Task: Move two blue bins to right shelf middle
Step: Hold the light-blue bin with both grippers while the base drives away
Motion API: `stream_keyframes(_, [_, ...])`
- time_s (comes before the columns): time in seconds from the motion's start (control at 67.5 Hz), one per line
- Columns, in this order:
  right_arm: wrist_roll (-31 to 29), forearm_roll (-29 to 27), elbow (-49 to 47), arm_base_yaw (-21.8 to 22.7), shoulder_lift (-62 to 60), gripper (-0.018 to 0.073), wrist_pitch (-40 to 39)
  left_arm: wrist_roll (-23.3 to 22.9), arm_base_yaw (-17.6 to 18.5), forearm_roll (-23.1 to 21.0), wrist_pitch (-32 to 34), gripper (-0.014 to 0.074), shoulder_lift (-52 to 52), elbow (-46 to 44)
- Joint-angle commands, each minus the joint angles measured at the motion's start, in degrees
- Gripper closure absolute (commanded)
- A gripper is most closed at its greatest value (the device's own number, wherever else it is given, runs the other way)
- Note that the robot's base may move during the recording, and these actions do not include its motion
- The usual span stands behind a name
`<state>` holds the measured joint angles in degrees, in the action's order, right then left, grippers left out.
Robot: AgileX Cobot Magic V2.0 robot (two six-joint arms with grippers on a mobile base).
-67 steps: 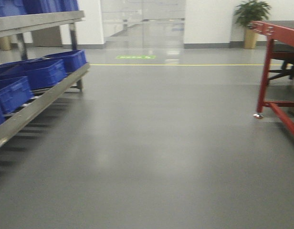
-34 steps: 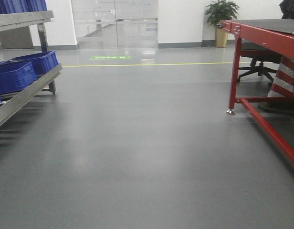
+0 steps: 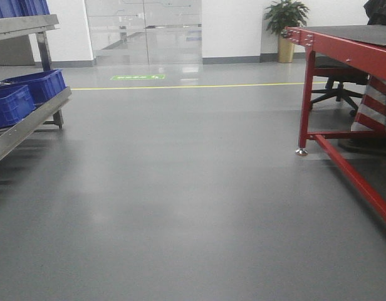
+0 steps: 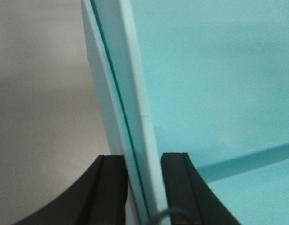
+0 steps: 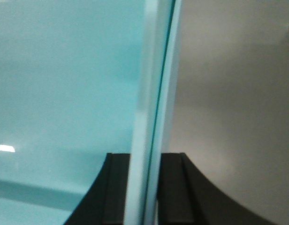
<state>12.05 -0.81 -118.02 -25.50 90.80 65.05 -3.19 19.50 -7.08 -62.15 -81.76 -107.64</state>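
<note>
The left wrist view shows a pale blue bin wall [image 4: 130,93] running up from between the jaws, its inside [image 4: 215,70] to the right. My left gripper [image 4: 143,157] is shut on that wall, one black finger on each face. A thin dark line splits the rim, as if two bins are nested. My right gripper [image 5: 144,154] is shut on the opposite wall [image 5: 154,84], with the bin's inside [image 5: 64,70] to the left. The held bins and both arms do not show in the front view. The right shelf is out of view.
A metal rack [image 3: 24,128] at far left carries dark blue bins [image 3: 33,88]. A red-framed table [image 3: 343,47] stands at right with a chair [image 3: 334,94] and a red-and-white striped object [image 3: 371,106] under it. Grey floor lies between them, with glass doors [image 3: 143,31] and a plant [image 3: 285,15] beyond.
The front view has swung right: the rack with its blue bins slid toward the left edge, and the red table came further into the frame.
</note>
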Motion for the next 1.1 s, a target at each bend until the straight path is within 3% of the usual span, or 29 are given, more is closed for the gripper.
stream_keyframes(0.0, [-1.2, -0.8, -0.8, -0.3, -0.8, 0.0721, -5.5, 1.4, 0.6, -3.3, 3.7, 0.0707, 0.8, -1.0])
stream_keyframes(1.082, [-1.2, -0.8, -0.8, -0.3, -0.8, 0.0721, -5.5, 1.4, 0.6, -3.3, 3.8, 0.0707, 0.8, -1.0])
